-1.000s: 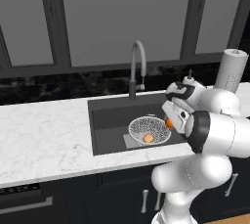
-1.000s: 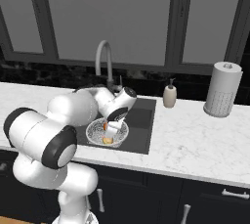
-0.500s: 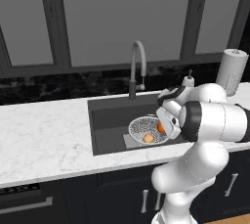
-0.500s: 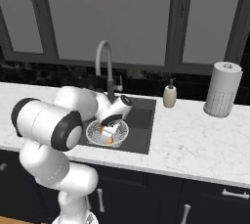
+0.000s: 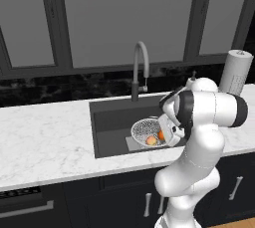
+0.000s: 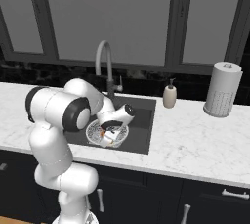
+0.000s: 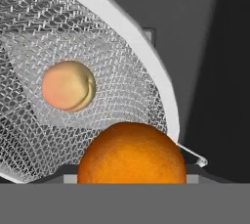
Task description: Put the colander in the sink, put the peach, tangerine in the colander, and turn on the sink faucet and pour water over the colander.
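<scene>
**Two fruits at the colander, one not yet released**

Left base view. One colander [image 5: 149, 131] is seen on the floor of the sink [image 5: 112, 122], toward its front right. One peach [image 5: 151, 140] lies inside the colander. One tangerine [image 5: 161, 135] is seen at the colander's right rim, against the gripper [image 5: 167, 135]. One sink faucet [image 5: 140, 70] stands behind the sink; no water is seen.

Right base view. The gripper [image 6: 108, 138] is lowered over the front of the colander [image 6: 105, 131]. A spot of orange shows beside it. One soap bottle [image 6: 169, 96] and one paper-towel roll [image 6: 222, 89] stand right of the sink [image 6: 139, 123].

Hand view. The tangerine [image 7: 132, 153] is held between the fingers, which are closed about halfway on it, over the rim of the colander [image 7: 146, 56]. The peach [image 7: 68, 85] rests on the mesh beyond.

Risks, judged: if released this near the rim, the tangerine may roll off outside onto the sink floor. A low hand may nudge or tip the light colander. A drop onto the peach may bounce either fruit.
</scene>
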